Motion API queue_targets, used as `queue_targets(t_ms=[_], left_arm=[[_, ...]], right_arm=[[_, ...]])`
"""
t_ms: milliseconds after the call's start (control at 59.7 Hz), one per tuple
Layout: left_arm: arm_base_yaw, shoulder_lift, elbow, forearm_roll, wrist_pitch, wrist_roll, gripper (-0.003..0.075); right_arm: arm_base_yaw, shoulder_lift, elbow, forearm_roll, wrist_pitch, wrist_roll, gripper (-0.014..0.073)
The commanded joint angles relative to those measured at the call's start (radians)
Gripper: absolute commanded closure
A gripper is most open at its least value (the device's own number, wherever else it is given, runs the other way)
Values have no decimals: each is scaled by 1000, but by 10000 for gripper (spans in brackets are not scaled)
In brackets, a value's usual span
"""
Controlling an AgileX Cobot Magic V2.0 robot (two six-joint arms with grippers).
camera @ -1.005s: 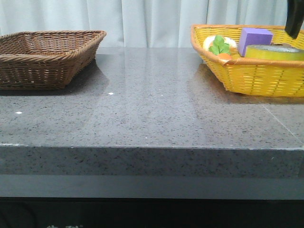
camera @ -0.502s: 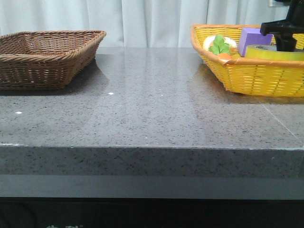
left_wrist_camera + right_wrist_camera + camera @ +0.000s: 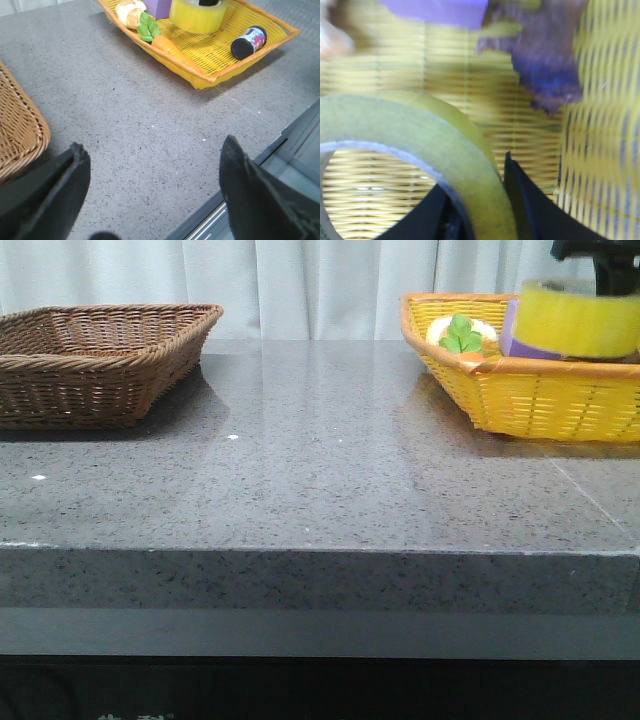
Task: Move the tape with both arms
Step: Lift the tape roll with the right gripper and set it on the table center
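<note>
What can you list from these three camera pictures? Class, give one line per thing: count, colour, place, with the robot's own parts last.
tape: one, translucent yellow, lifted above the yellow basket at the table's right.
yellow basket: one, yellow wicker, right rear of the table.
purple cube: one, purple, inside the yellow basket behind the tape.
toy carrot: one, orange with green leaves, in the yellow basket.
bread-like item: one, pale tan, in the yellow basket beside the carrot leaves.
small can: one, dark with a printed label, lying on its side in the yellow basket.
brown basket: one, brown wicker, left rear of the table.
table: one, speckled grey.
right end effector: black, shut on the tape's wall.
left end effector: black, open over the table.
</note>
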Motion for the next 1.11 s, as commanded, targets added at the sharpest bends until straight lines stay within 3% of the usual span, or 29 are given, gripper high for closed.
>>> queue_targets(t_ms=[0,234,653,1088], left_arm=[[-9,0,-30,-12,-75,-1,195],[-9,0,-30,-10,-80,-1,195],[-9,0,-30,-10,-76,-1,195],[-9,0,-30,-10,-76,-1,195]], right_arm=[[19,-116,-50,42,89,-23,494],[155,-187,-50,87,71,-61,494],[517,-147,-37,68,27,-97,494],[610,9,-37,-38,31,-97,492]])
